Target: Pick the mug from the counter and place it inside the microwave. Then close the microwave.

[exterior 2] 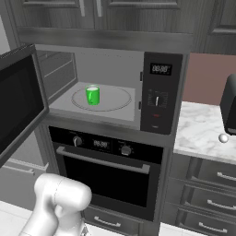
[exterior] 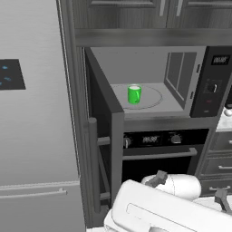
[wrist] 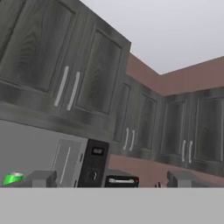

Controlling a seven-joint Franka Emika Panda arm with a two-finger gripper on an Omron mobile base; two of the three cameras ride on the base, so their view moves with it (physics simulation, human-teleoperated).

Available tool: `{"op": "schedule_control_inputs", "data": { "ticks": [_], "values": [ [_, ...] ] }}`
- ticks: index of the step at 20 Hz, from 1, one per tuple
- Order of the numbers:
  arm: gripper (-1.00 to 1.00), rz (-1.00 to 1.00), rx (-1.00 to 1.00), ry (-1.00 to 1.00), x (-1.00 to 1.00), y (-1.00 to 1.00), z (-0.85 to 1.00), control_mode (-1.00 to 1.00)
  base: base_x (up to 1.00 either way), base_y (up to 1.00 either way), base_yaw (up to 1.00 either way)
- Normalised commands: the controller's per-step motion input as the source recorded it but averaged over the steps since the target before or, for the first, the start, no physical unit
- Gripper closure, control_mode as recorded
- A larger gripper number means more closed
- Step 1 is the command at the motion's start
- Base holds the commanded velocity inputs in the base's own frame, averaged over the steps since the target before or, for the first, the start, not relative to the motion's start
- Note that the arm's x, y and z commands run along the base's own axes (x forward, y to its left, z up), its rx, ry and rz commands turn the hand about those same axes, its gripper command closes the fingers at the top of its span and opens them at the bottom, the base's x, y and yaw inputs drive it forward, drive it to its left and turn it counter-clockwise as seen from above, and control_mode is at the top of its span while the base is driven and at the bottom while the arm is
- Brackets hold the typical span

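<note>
In the left base view the mug (exterior: 134, 94) stands upright on the turntable (exterior: 152, 98) inside the microwave (exterior: 154, 81), whose door (exterior: 106, 136) hangs wide open. The right base view shows the same (a small white ball (exterior 2: 223, 138) lies on the bench (exterior 2: 203, 131)). In the hand view the hand (wrist: 111, 179) looks spread apart, holding nothing, though only its fingertips (wrist: 41, 178) show.

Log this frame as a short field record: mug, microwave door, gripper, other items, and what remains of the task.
mug: small bright green cylindrical mug, upright on the round turntable inside the microwave
microwave: large dark grey built-in microwave, door swung open
gripper: gripper, fingers apart, nothing between them
counter: white-grey marble worktop bearing a small white ball
remaining: close the door
</note>
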Motion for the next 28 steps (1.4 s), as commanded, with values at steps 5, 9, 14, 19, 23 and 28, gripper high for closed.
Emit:
{"op": "schedule_control_inputs", "data": {
  "ticks": [5,9,14,19,23,28],
  "values": [
    [-1.00,-0.18,0.00,0.00,0.14,0.30,-0.17,-1.00,0.00,0.00,0.00],
    [-1.00,-0.14,0.00,0.00,0.14,0.35,-0.15,-1.00,0.00,0.00,0.00],
    [-1.00,-0.05,0.00,0.03,0.17,0.43,-0.07,-1.00,0.00,0.00,0.00],
    [-1.00,0.00,0.00,0.07,0.28,0.33,-0.19,-1.00,0.00,0.00,0.00],
    [-1.00,0.00,0.00,0.08,0.36,0.33,-0.34,-1.00,0.00,0.00,0.00],
    [-1.00,0.00,0.00,0.08,0.40,0.24,-0.34,-1.00,0.00,0.00,0.00]
  ]
}}
